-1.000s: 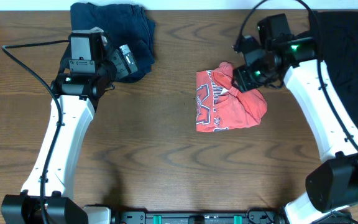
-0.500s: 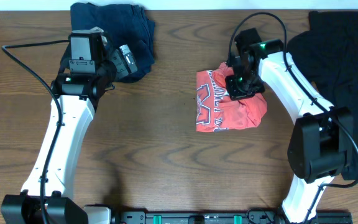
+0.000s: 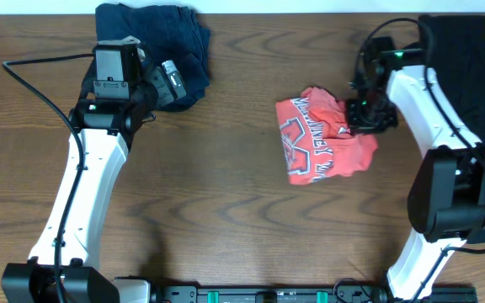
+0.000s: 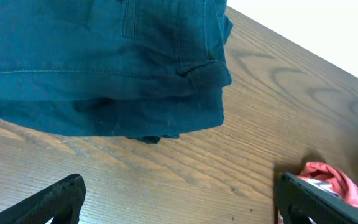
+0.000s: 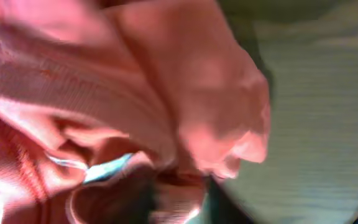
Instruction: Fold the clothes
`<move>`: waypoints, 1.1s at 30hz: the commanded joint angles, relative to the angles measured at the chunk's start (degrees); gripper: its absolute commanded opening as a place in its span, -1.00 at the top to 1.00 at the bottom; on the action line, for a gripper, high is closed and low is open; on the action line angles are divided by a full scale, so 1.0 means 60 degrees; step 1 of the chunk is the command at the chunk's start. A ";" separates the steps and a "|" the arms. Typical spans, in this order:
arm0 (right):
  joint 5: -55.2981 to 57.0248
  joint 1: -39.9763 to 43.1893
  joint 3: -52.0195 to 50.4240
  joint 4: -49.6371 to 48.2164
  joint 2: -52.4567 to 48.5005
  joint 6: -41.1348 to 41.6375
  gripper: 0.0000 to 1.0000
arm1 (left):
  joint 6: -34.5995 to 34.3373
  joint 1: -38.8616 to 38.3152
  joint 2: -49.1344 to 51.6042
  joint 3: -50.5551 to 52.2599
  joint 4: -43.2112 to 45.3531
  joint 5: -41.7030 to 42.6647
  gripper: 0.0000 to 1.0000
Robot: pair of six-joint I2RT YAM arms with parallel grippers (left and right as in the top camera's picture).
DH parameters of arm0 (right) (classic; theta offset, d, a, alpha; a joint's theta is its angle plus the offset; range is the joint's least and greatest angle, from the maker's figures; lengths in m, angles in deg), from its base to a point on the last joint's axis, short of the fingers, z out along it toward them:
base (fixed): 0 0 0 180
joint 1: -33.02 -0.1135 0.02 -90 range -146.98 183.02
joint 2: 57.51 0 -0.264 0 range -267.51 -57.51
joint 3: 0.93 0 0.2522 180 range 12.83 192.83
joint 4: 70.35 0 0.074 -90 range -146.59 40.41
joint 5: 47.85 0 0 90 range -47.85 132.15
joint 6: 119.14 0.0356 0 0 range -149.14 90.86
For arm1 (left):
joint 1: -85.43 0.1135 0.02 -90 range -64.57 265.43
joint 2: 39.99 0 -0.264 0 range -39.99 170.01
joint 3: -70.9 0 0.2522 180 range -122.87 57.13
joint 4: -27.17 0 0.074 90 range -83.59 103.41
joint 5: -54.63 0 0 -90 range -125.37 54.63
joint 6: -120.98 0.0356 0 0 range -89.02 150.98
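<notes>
The coral-red T-shirt [image 3: 320,136] with white lettering lies crumpled right of the table's middle. My right gripper [image 3: 359,115] is partly open at its right upper edge; the right wrist view shows bunched coral fabric [image 5: 135,112] between the fingers, blurred. A folded dark navy garment [image 3: 162,42] lies at the back left and fills the top of the left wrist view [image 4: 104,62]. My left gripper [image 3: 168,82] is open and empty, hovering just in front of the navy garment. A black garment [image 3: 470,59] lies at the back right.
The wooden table [image 3: 226,202] is bare in front of the shirt and between the arms. The right arm's cable [image 3: 377,29] loops above the shirt. The table's back edge meets a white wall [image 4: 328,25].
My right gripper has pulled the coral shirt to the right, and the shirt has rotated and shifted with it. The left arm has not moved.
</notes>
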 commanded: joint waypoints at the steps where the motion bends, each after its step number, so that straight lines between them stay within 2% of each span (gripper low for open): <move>1: -0.0109 0.0058 -0.0120 -0.0215 0.0219 -0.0852 -0.85 | 0.0135 0.0026 0.0047 0.0000 0.0033 -0.0226 -0.96; 2: -0.0109 0.0055 -0.0102 -0.0222 0.0222 -0.0969 -0.94 | 0.0135 0.0026 0.0047 0.0000 0.0033 -0.0222 -0.96; 3: -0.0113 0.0055 -0.0029 -0.0193 0.0222 -0.1016 -0.93 | 0.0135 0.0026 0.0047 0.0000 0.0033 -0.0222 -0.96; 8: -0.0710 -0.0084 0.0954 0.0339 0.0408 -0.1621 -0.42 | 0.0135 0.0026 0.0047 0.0000 0.0033 -0.0226 -0.96; 12: -0.1246 -0.0535 0.1716 0.0357 0.0761 -0.2273 -0.33 | 0.0135 0.0026 0.0047 0.0000 0.0033 -0.0222 -0.96; 17: -0.0973 -0.1610 0.1657 0.0295 0.0812 -0.2736 -0.15 | 0.0131 0.0026 0.0091 0.0000 -0.0102 -0.0219 -0.96; 22: 0.0586 -0.2663 0.0641 -0.0612 0.0794 -0.1953 0.03 | 0.0131 0.0026 0.0160 0.0033 -0.0412 -0.0222 -0.96; 28: 0.2240 -0.2871 -0.0557 -0.1282 0.0794 -0.0969 0.36 | 0.0127 0.0026 0.0160 0.0036 -0.0430 -0.0222 -0.96; 33: 0.2554 -0.2772 -0.0871 -0.1603 0.0794 -0.0790 0.38 | 0.0124 0.0026 0.0160 0.0036 -0.0419 -0.0222 -0.96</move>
